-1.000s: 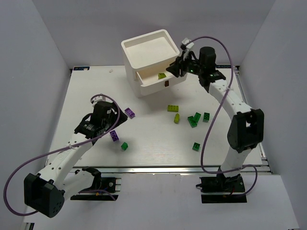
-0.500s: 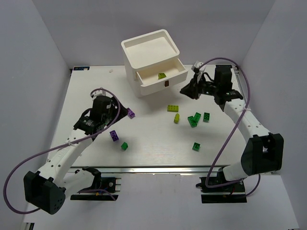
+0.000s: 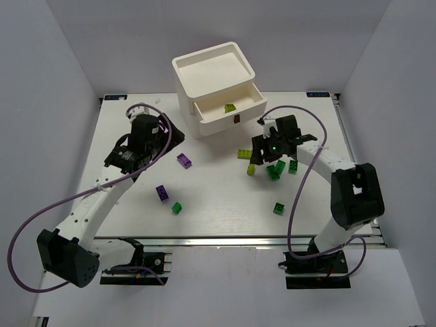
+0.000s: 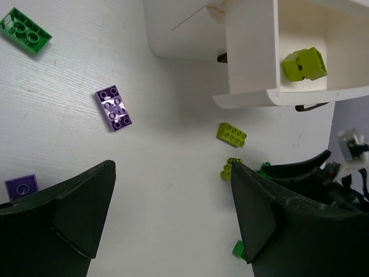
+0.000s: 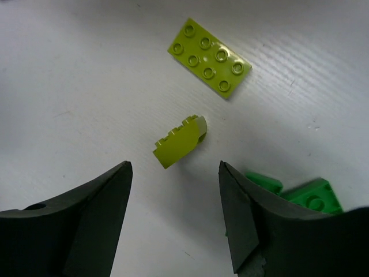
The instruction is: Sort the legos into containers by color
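My right gripper (image 5: 174,167) is open, low over the table, with a small yellow-green sloped lego (image 5: 180,141) lying just beyond its fingertips. A flat yellow-green lego (image 5: 210,57) lies farther out and dark green legos (image 5: 288,193) are beside the right finger. In the top view this gripper (image 3: 261,154) hovers by those bricks. My left gripper (image 3: 170,133) is open and empty, left of the white containers (image 3: 211,85). The upper drawer (image 3: 252,109) is pulled out, with a yellow-green lego (image 3: 230,107) inside. A purple lego (image 4: 113,108) lies ahead of the left fingers.
Another purple lego (image 3: 162,193) and a green one (image 3: 176,208) lie near the table's front left. A lone green lego (image 3: 278,208) sits at the front right. The grey walls close the table on three sides.
My right gripper left the open drawer, swung down to the yellow-green legos mid-table and opened wider. My left gripper moved back and up toward the drawer unit, away from the purple legos.
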`<state>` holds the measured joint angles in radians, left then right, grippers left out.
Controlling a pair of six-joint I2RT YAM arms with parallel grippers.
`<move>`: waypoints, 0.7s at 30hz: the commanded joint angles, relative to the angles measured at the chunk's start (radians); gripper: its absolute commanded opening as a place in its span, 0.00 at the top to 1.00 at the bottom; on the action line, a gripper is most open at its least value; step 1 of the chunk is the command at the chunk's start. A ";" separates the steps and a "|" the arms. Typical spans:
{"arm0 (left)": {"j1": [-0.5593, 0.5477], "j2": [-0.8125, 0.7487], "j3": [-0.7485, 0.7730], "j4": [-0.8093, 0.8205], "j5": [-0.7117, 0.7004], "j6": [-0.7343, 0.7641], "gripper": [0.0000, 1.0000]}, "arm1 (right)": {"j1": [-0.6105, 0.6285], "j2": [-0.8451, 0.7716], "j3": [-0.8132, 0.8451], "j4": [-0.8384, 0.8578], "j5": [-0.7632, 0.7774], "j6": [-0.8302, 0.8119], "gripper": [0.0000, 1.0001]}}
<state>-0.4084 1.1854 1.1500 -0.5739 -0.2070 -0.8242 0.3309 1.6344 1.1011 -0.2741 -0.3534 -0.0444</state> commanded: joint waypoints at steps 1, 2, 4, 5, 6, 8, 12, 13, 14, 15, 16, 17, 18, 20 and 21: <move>0.003 -0.036 -0.019 -0.011 -0.011 -0.010 0.09 | 0.039 0.079 0.068 -0.014 0.142 0.103 0.32; 0.003 -0.044 -0.030 -0.012 -0.012 -0.018 0.09 | 0.042 0.097 0.081 -0.020 0.149 0.119 0.32; 0.003 -0.056 -0.038 -0.020 -0.015 -0.019 0.09 | 0.048 0.137 0.115 -0.040 0.159 0.126 0.31; 0.003 -0.058 -0.045 -0.018 -0.015 -0.023 0.09 | 0.056 0.146 0.118 -0.037 0.159 0.129 0.30; 0.003 -0.064 -0.049 -0.023 -0.019 -0.024 0.09 | 0.060 0.160 0.124 -0.037 0.163 0.129 0.30; 0.003 -0.072 -0.056 -0.024 -0.019 -0.029 0.09 | 0.065 0.171 0.129 -0.037 0.165 0.126 0.29; 0.003 -0.083 -0.076 -0.023 -0.015 -0.035 0.09 | 0.082 0.194 0.143 -0.053 0.211 0.138 0.30; 0.003 -0.083 -0.079 -0.023 -0.012 -0.038 0.09 | 0.088 0.206 0.151 -0.062 0.218 0.138 0.32; 0.003 -0.086 -0.081 -0.023 -0.012 -0.036 0.09 | 0.089 0.212 0.152 -0.066 0.221 0.138 0.34; 0.003 -0.084 -0.079 -0.024 -0.009 -0.036 0.09 | 0.092 0.222 0.157 -0.068 0.223 0.138 0.36; 0.003 -0.083 -0.078 -0.024 -0.006 -0.033 0.09 | 0.094 0.229 0.160 -0.074 0.226 0.132 0.40; 0.003 -0.081 -0.076 -0.023 -0.005 -0.035 0.09 | 0.102 0.235 0.167 -0.083 0.225 0.130 0.42; 0.003 -0.076 -0.078 -0.023 -0.003 -0.033 0.09 | 0.106 0.245 0.172 -0.091 0.225 0.129 0.43; 0.003 -0.073 -0.073 -0.024 0.003 -0.029 0.10 | 0.112 0.249 0.175 -0.106 0.225 0.126 0.46; 0.003 -0.073 -0.072 -0.026 0.003 -0.029 0.09 | 0.112 0.249 0.175 -0.111 0.223 0.126 0.47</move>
<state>-0.4084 1.1351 1.0737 -0.5949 -0.2077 -0.8547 0.4328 1.8755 1.2362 -0.3458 -0.1452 0.0769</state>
